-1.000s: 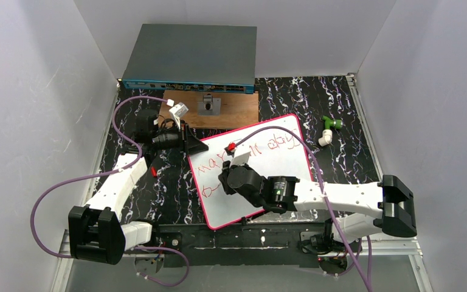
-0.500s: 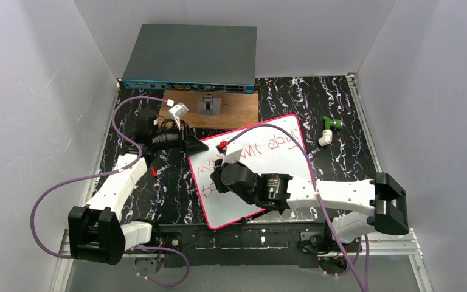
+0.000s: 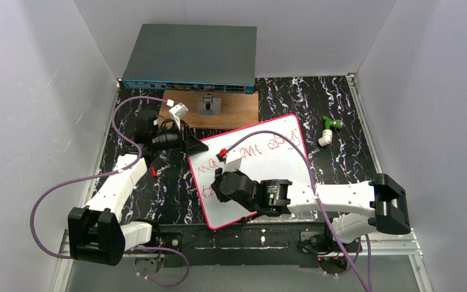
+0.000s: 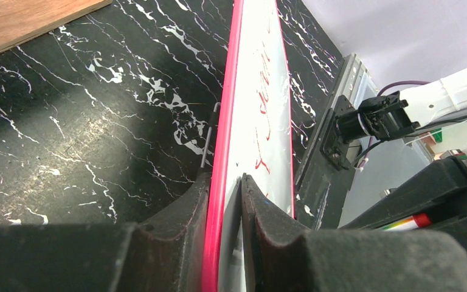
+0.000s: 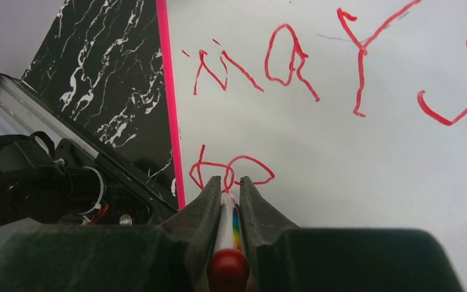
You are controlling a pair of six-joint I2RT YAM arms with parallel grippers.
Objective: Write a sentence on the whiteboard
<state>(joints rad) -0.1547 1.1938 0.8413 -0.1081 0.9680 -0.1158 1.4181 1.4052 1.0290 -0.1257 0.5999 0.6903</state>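
Right wrist view, my right pincer (image 5: pixel 226 181) clenched on a marker (image 5: pixel 227 267), its tip lost between the jaws, sentence (image 5: pixel 289 61) ahead cut off at the frame edge, left pincer (image 4: pixel 226 182) clamping the whiteboard (image 4: pixel 255 91) rim.

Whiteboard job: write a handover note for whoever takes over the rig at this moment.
Left gripper: jaws clamped on the whiteboard rim near its far-left corner, steadying it.
Right gripper: jaws shut on a red marker, its tip end at the start of the second line.
Done: top line of the sentence; the second line has only its first loops.
Left: finish the second line.
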